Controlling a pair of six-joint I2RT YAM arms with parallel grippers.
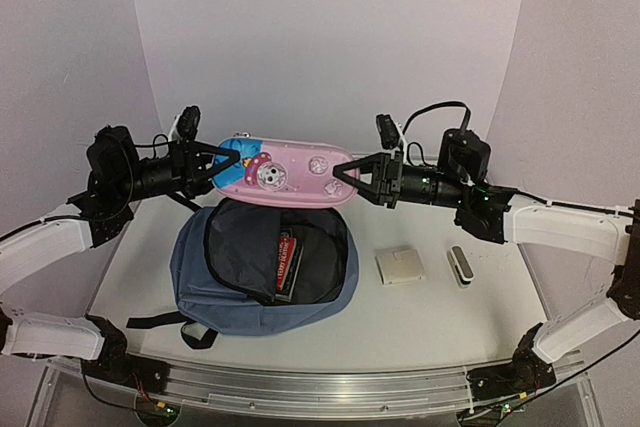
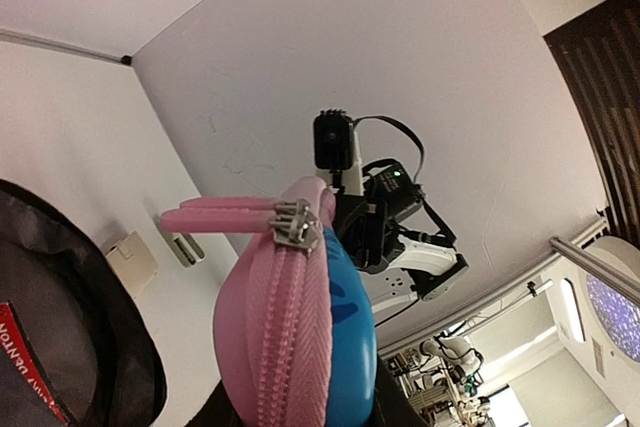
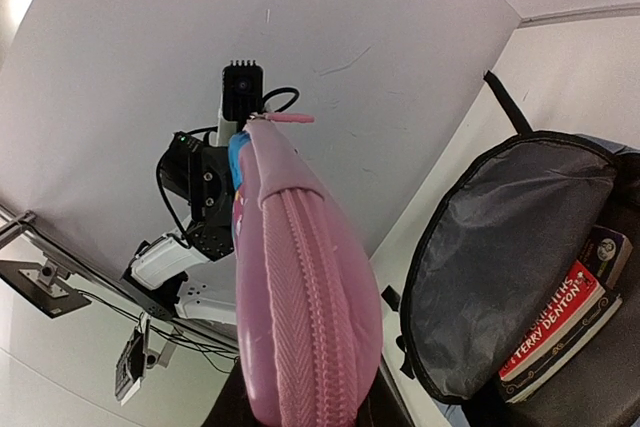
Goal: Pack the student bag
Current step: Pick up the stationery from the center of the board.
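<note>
The pink pencil case (image 1: 285, 175) hangs level in the air over the back edge of the student bag (image 1: 200, 267), a slate-blue backpack lying open on the table. My left gripper (image 1: 222, 165) is opening at the case's blue left end. My right gripper (image 1: 350, 175) is shut on its right end. In the left wrist view the pencil case (image 2: 300, 347) fills the space between the jaws, zipper facing the camera. In the right wrist view the pencil case (image 3: 310, 317) is pinched between the dark fingers, with the open student bag (image 3: 500, 277) to the right. A red-spined book (image 1: 288, 265) lies inside the bag.
A beige square box (image 1: 400, 266) and a small white and black device (image 1: 460, 266) lie on the table right of the bag. The bag's black straps (image 1: 160, 322) trail toward the near edge. White walls close in the back and sides.
</note>
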